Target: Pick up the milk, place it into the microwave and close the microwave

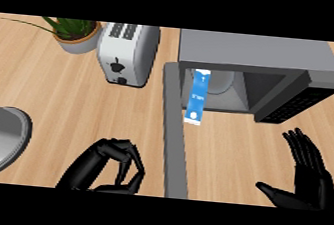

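The left robot hand is clenched, its fingers curled in on themselves and holding nothing. It sits low on the worktop, just beside the open door. The door shows edge-on as a grey strip immediately to the hand's right, running away from the hand toward its hinge. The right robot hand is released, fingers straight and pointing up, resting on the far side of the door and touching nothing.

Beyond both hands and between them stands the microwave, its cavity open toward the robot. The milk carton is at the mouth of that cavity, close to the hinge side, ahead and to the right of the left hand. It is a slim blue-and-white carton, seen lengthwise. Its near end shows past the cavity's front lip; whether it sits fully inside cannot be told.

Judging by this, the placing looks done or nearly so, and closing the door is the step in hand. That calls for the left hand to press the door's outer face and swing it round, provided the carton clears it.

A toaster and a potted plant stand well beyond the left hand.
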Robot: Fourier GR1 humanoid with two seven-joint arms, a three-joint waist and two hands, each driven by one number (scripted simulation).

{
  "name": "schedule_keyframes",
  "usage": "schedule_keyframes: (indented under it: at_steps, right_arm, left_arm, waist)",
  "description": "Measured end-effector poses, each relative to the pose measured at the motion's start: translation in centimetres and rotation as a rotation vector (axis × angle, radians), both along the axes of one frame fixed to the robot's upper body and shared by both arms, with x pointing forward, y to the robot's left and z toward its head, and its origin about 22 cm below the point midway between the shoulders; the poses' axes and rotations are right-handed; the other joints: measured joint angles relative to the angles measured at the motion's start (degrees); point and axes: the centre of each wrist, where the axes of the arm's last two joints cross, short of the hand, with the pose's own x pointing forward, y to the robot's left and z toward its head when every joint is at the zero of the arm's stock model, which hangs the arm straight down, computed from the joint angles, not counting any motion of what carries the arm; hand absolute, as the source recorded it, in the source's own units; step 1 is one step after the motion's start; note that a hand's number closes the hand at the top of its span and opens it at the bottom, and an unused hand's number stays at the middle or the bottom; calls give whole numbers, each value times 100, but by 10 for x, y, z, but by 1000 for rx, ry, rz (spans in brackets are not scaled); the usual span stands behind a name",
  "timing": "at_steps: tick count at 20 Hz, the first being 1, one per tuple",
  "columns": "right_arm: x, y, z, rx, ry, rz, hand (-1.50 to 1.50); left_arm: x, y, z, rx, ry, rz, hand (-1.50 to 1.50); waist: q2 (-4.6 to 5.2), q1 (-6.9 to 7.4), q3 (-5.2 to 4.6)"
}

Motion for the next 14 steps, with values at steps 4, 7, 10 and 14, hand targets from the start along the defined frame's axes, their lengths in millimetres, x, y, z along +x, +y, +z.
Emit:
schedule_keyframes:
  at_steps: [4, 7, 10, 14]
  right_arm:
    - [-11, -19, 18, -33, -16, -11, -150]
    - [-16, -25, 30, -58, -35, -3, -150]
    - [-19, -31, 40, -64, -50, 1, -150]
    - [-13, -38, 56, -62, -82, 16, -150]
  left_arm:
    - [27, -30, -1, 47, -23, -53, 150]
    - [41, -59, -3, 94, -57, -98, 150]
    - [52, -83, -6, 123, -52, -141, 150]
    - [54, -113, -21, 175, -24, -141, 150]
  waist:
    - [10, -6, 0]
    - [11, -35, 1]
    - [10, -20, 1]
    - [19, -69, 1]
